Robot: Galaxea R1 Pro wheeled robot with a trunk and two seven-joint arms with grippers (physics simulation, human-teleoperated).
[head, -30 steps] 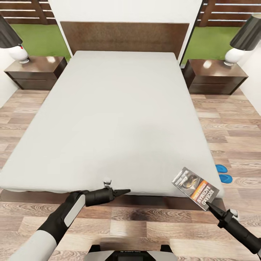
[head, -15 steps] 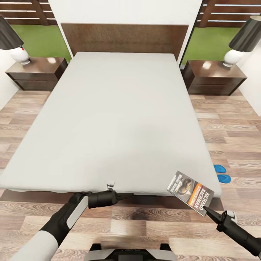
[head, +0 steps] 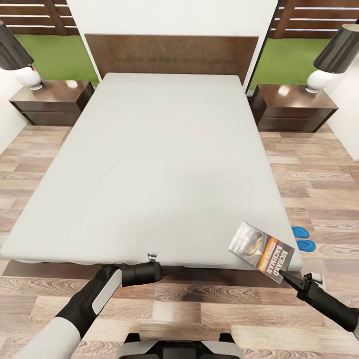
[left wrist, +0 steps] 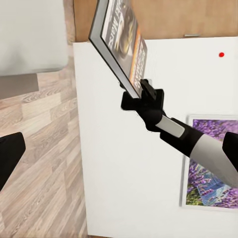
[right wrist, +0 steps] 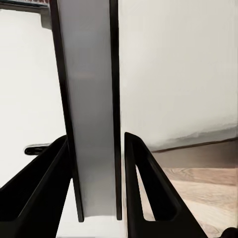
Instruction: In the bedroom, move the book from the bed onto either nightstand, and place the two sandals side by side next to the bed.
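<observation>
Head view: thin glossy book (head: 263, 251) between right jaws, left jaws' gap unclear.

Open mattress ahead, mostly bare floor strip at the right of the bed

The bed (head: 164, 164) offers a wide bare grey surface from 10 to 2 o'clock, closed at 12 by the dark headboard (head: 172, 54). Each nightstand top is partly taken by a lamp: the right nightstand (head: 294, 107) at 2 o'clock has its lamp (head: 331, 57) toward the outer back, leaving the front and inner side free; the left nightstand (head: 50, 99) at 10 o'clock likewise. On the floor (head: 319, 169) between bed and right wall, the two sandals (head: 303, 238) lie at 4 o'clock just beside the bed's corner, with bare planks beyond them toward 2.
</observation>
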